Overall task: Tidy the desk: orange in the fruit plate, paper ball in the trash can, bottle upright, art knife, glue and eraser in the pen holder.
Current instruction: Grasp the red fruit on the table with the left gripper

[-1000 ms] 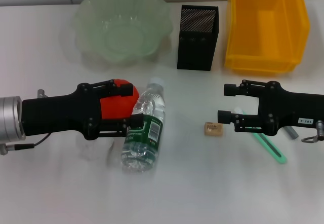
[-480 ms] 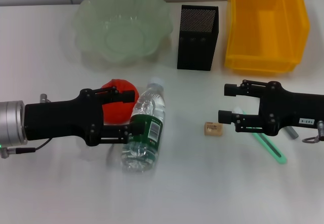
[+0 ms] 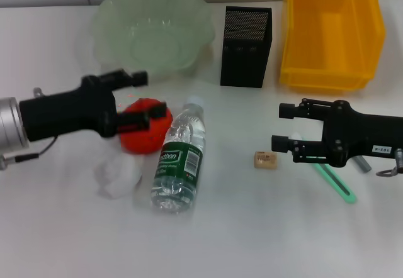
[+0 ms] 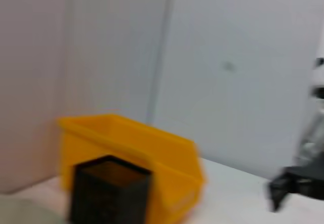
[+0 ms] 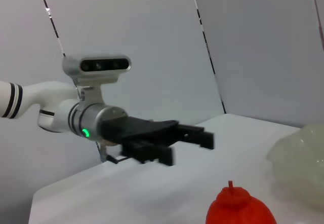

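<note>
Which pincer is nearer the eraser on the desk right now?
Right. The right pincer hovers just beside the eraser, open. The left pincer is left of the lying bottle, above the orange, also open.

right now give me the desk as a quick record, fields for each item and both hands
orange: on the desk, not in the fruit plate
left hand: open, raised above the orange, holding nothing
right hand: open, hovering over the art knife, beside the eraser
bottle: lying on its side, beside the orange
paper ball: on the desk, near the bottle's base
pen holder: upright, at the back
trash can: yellow bin, beside the pen holder
glue: cannot tell
</note>
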Controlling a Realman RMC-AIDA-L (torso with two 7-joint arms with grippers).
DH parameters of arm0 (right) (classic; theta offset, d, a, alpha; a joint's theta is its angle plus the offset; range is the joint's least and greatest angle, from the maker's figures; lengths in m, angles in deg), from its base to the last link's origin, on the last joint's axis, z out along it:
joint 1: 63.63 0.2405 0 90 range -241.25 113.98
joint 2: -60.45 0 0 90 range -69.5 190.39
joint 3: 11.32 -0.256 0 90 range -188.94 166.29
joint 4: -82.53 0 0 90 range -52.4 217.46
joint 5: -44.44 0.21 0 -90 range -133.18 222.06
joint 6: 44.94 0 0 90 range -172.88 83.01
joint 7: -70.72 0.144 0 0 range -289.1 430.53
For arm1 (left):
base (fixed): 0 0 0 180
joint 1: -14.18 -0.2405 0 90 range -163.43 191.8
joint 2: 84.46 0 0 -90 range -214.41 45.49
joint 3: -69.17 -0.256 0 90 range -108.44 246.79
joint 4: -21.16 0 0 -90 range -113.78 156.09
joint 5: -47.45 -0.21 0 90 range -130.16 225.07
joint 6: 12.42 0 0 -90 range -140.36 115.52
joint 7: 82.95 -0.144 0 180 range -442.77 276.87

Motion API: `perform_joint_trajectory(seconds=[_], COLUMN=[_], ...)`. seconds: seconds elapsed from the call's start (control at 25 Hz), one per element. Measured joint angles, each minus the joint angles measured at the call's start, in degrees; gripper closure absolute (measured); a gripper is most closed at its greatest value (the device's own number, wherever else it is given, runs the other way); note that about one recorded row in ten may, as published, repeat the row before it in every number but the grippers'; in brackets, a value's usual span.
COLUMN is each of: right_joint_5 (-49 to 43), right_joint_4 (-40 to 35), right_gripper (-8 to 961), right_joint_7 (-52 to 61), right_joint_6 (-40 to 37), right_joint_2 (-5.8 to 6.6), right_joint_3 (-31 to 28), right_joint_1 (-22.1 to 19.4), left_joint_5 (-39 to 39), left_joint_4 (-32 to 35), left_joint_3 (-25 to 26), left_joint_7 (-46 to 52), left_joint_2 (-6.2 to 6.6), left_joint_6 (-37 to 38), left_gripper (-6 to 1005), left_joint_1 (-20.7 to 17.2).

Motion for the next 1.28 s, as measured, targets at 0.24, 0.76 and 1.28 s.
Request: perform_joint_trajectory(seconds=[0.24,0.76,1.28], right_joint_5=[0.09,0.15,-0.11], right_joint_4=[-0.05,-0.01,0.0], right_gripper=[199,200,200], right_joint_7=[0.02,0.02,0.02], right_joint_6=[0.04,0.4,0.53], right_joint_2=[0.0,0.0,0.0], right_joint_3=[-0.07,-0.19,-0.19], right_joint_1=[0.24,0.8,1.14], left_joint_5=[-0.13,-7.05,-9.13], left_joint_4=[0.01,-0.62,0.6], left_joint_3=[0.21,-0.93,-0.26], left_joint_7=[-2.0,-3.28,-4.26], left_joint_2=[-1.01,-2.63,-4.18], left_joint_6=[-9.76,-19.29,-22.95], left_gripper=[203,219,534], left_joint_1=[0.21,0.97,0.86])
